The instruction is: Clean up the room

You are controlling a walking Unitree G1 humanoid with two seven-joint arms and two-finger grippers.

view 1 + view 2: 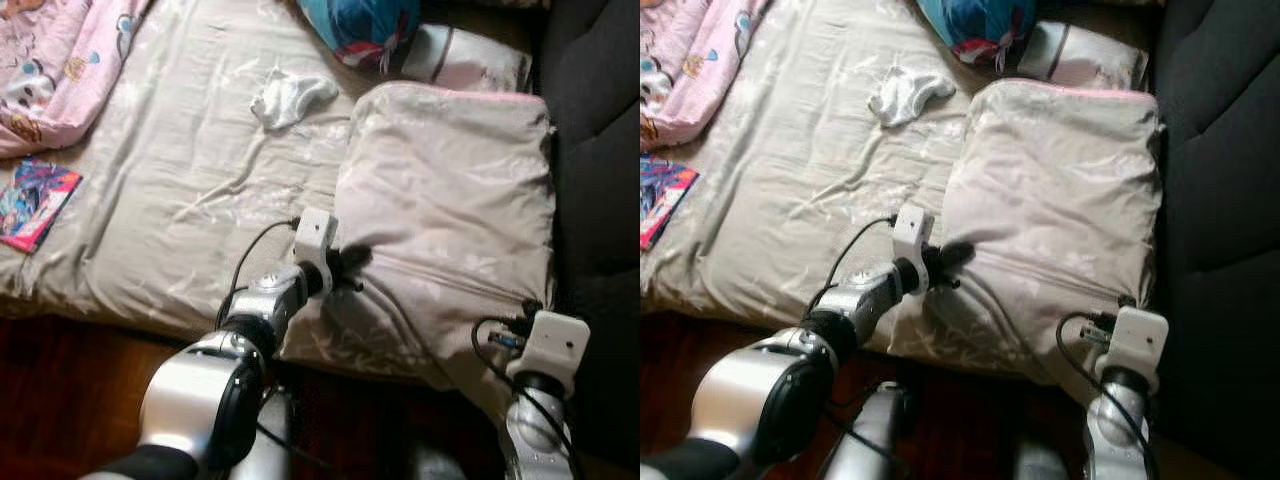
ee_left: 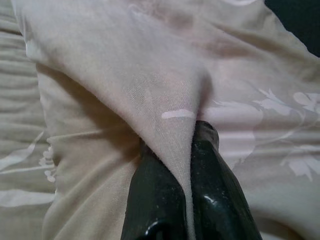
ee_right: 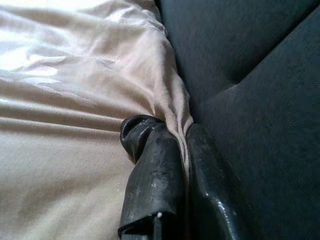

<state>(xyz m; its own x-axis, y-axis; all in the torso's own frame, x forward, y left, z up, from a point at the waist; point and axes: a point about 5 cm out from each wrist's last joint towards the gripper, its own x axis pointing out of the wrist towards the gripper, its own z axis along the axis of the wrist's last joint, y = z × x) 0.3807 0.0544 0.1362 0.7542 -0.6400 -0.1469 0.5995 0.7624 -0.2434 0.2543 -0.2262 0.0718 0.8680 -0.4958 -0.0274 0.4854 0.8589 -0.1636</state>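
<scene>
A beige pillow with a faint floral print lies at the right end of the bed, against a dark padded headboard. My left gripper is shut on the pillow's left edge; in the left wrist view a fold of the pillow fabric is pinched between the black fingers. My right gripper is shut on the pillow's near right corner, next to the headboard. The right wrist camera stands over that corner.
A beige sheet covers the bed. On it lie a crumpled white cloth, a colourful book at the left edge, a pink patterned blanket, a blue cushion and a white pillow. Dark wood floor runs below.
</scene>
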